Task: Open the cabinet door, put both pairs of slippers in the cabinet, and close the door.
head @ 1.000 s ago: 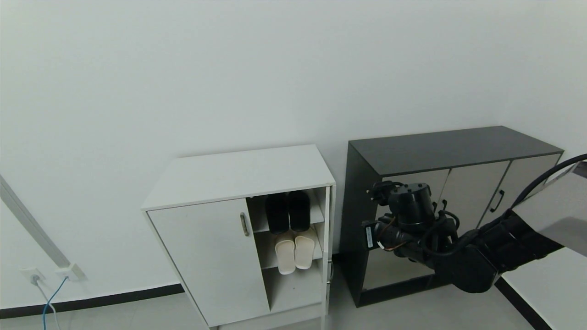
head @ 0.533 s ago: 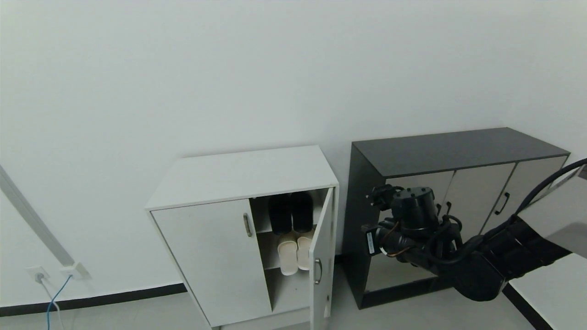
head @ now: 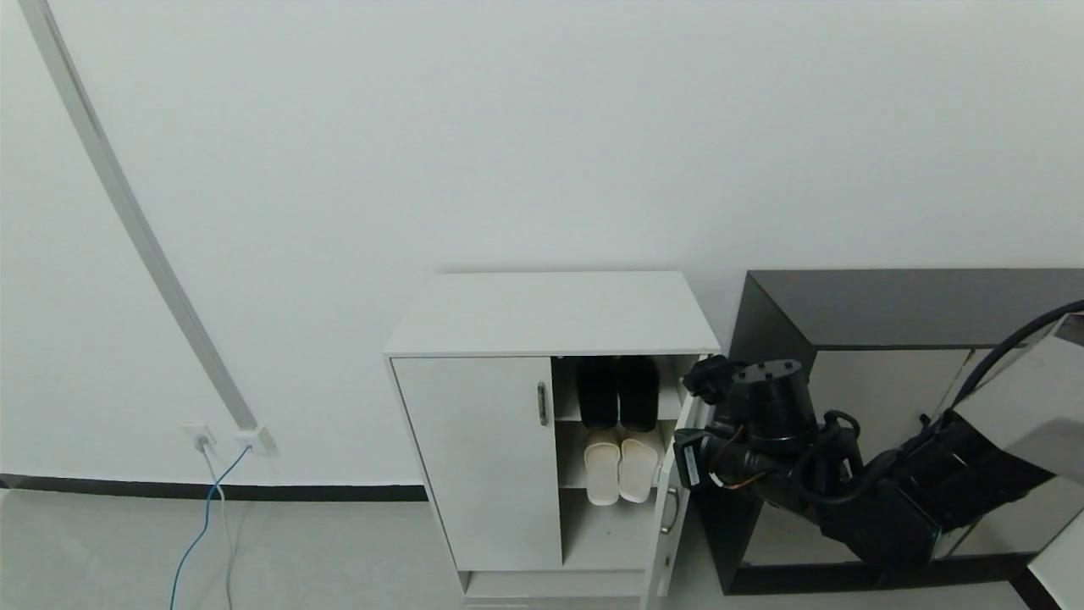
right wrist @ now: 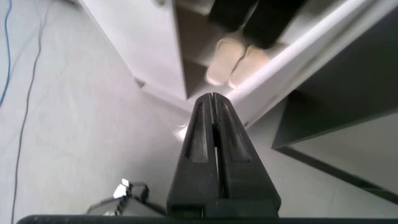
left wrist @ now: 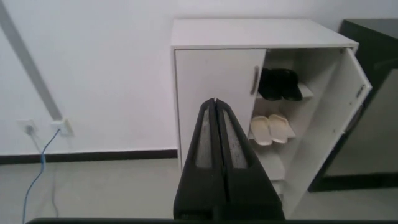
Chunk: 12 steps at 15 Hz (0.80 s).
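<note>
The white cabinet (head: 550,313) stands against the wall with its left door (head: 478,457) closed and its right door (head: 669,517) swung open. Black slippers (head: 618,394) sit on the top shelf and white slippers (head: 622,466) on the middle shelf. My right arm (head: 762,424) hangs just right of the open door. My right gripper (right wrist: 214,98) is shut and empty, its tip close to the door's edge (right wrist: 311,56). My left gripper (left wrist: 214,106) is shut and empty, well back from the cabinet (left wrist: 217,81), facing the closed door.
A black cabinet (head: 889,305) stands directly right of the white one. A wall socket with a blue cable (head: 203,440) and a slanted cable duct (head: 127,212) are at the left. Bare floor (head: 254,551) lies in front.
The head camera has turned, so the cabinet shows further right and more head-on. The right door swung a little inward from its edge-on position. The right arm stays beside it.
</note>
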### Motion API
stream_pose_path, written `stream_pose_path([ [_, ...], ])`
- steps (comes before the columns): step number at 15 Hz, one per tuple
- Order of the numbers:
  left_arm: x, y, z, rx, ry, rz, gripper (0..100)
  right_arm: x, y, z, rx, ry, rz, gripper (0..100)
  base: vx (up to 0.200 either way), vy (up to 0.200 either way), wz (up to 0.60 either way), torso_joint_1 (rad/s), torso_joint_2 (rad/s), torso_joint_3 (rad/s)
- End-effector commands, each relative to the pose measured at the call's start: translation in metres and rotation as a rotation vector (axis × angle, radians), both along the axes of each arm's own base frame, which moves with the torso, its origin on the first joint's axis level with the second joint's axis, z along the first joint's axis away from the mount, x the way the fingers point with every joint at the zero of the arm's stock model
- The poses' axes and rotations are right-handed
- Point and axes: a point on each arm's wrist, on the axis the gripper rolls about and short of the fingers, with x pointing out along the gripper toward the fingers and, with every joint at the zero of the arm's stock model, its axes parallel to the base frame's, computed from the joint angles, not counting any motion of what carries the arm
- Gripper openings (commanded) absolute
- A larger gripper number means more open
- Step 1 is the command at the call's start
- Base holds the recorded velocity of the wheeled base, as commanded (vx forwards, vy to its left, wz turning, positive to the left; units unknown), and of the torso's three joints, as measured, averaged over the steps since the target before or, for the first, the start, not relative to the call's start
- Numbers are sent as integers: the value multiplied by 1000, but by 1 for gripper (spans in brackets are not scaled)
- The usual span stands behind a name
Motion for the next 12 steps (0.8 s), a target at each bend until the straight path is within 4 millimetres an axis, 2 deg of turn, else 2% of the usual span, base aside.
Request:
stream_pose_path([
  [1,0,0,0,-1,1,-1,0,0,-9,3,-33,-16,-13,0,0,0,0,0,0,0],
  [3,0,0,0,-1,1,-3,0,4,-16,0,-94,-25,-68,0,0,0,0,0,0,0],
  [7,0,0,0,1,1,-3,0,9,-17,-23,-160,63,-77,0,0,0,0,0,0,0],
  [9,0,0,0,1,1,-3,0,15,-9,-36,-167,77,-65,0,0,0,0,0,0,0],
  [12,0,0,0,-1,1,-3,0,21,13,-44,-127,56,-32,0,0,0,0,0,0,0],
])
